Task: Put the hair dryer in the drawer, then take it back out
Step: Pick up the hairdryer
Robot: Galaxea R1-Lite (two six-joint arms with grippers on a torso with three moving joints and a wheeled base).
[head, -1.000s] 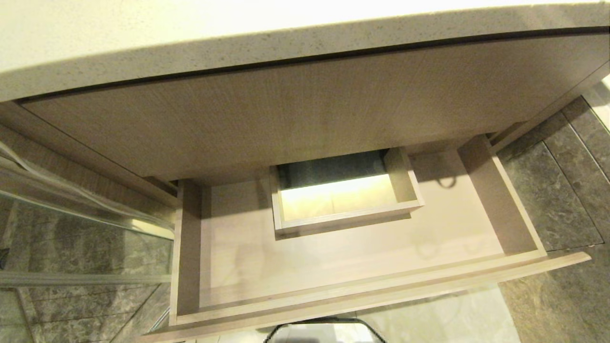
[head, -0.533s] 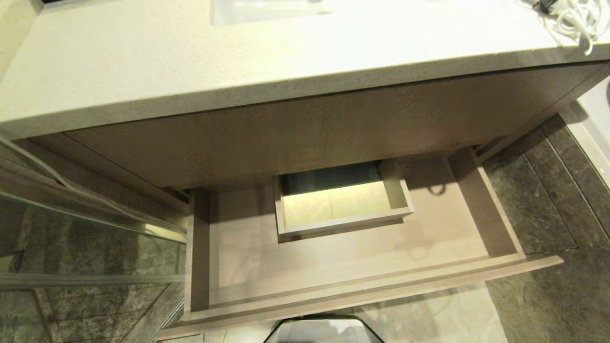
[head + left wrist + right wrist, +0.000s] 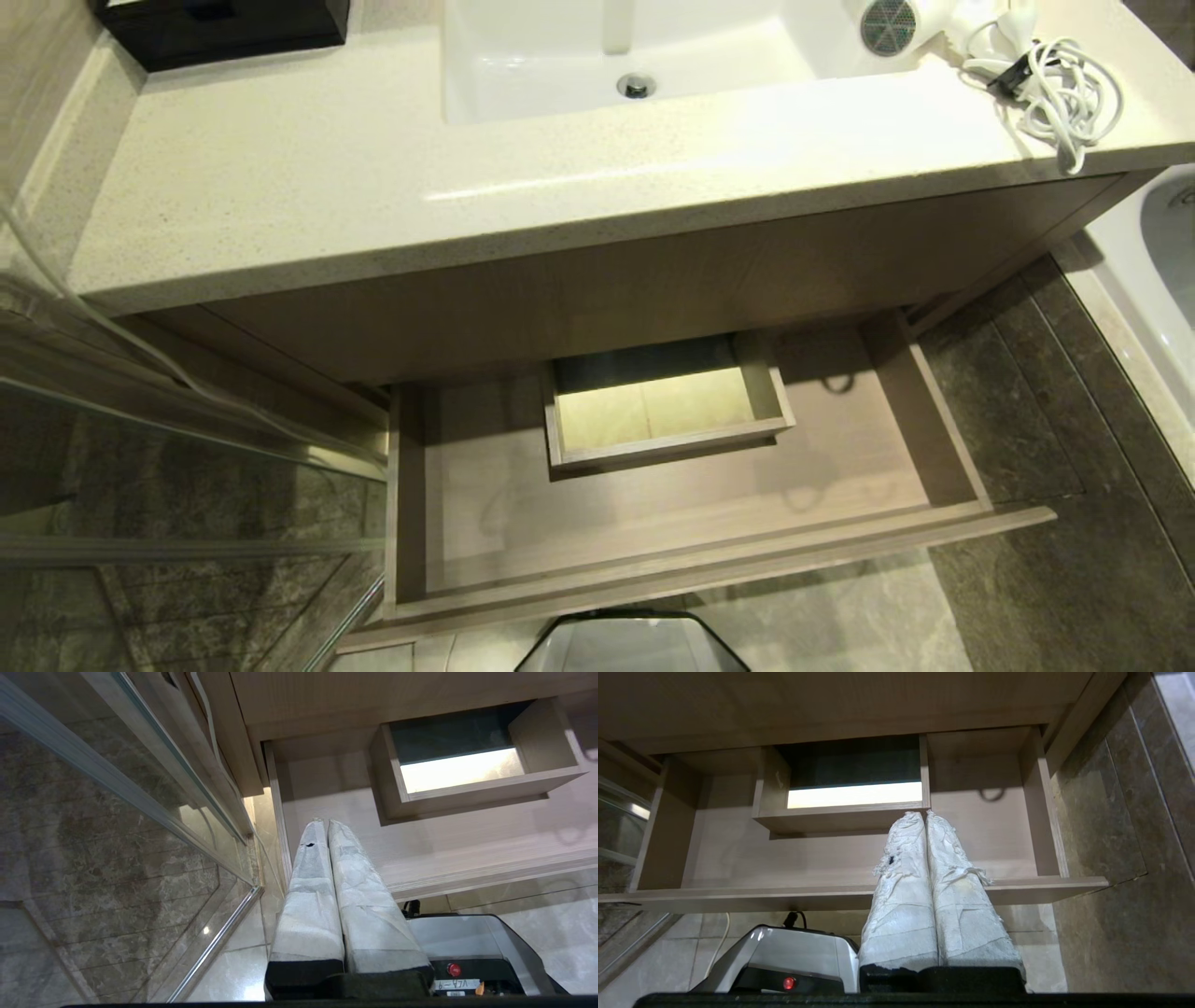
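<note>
Nothing is stowed yet: the hair dryer (image 3: 920, 26) lies on the bench (image 3: 373, 177) at the far right beside the sink, the drawer (image 3: 653, 523) stands pulled out and bare, and both the left claw (image 3: 323, 822) and right claw (image 3: 923, 814) hang low, pressed together, pinching nothing.

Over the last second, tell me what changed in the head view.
Only the camera moved: the view swung up, bringing the countertop, sink and hair dryer with its bundled cord into sight. Nothing was gripped or released. The drawer is open and empty as before. Both grippers, left and right, hang shut below the head view, in front of the drawer.
</note>
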